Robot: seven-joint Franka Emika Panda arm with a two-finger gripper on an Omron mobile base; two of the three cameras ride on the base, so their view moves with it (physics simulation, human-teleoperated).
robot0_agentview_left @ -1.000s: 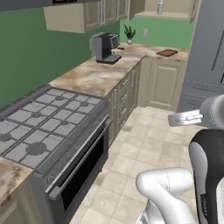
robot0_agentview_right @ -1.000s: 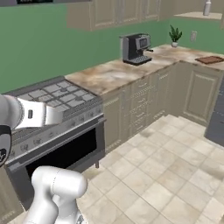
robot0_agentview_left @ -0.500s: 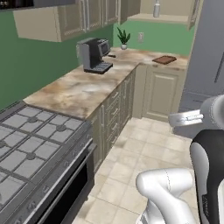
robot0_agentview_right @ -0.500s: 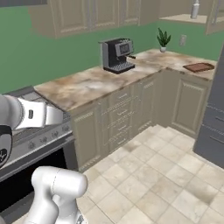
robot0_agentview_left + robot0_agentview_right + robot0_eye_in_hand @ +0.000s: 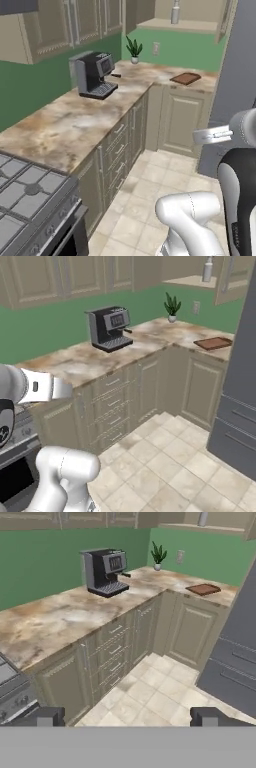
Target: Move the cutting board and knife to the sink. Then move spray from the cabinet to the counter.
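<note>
The cutting board lies flat on the counter, on its far corner stretch beside the tall grey unit. Above it the spray stands on the shelf of the open cabinet. My gripper is open, its two dark fingertips wide apart with nothing between them, hanging over the tiled floor far short of the board. The knife and the sink are out of view.
A grey coffee machine stands mid-counter and a small potted plant in the corner. The stove is at lower left. A tall dark grey unit bounds the tiled floor on the right.
The whole picture has shifted: the base has driven along the counter, so the stove slides off to the lower left and the corner with the board comes nearer. The gripper stays open.
</note>
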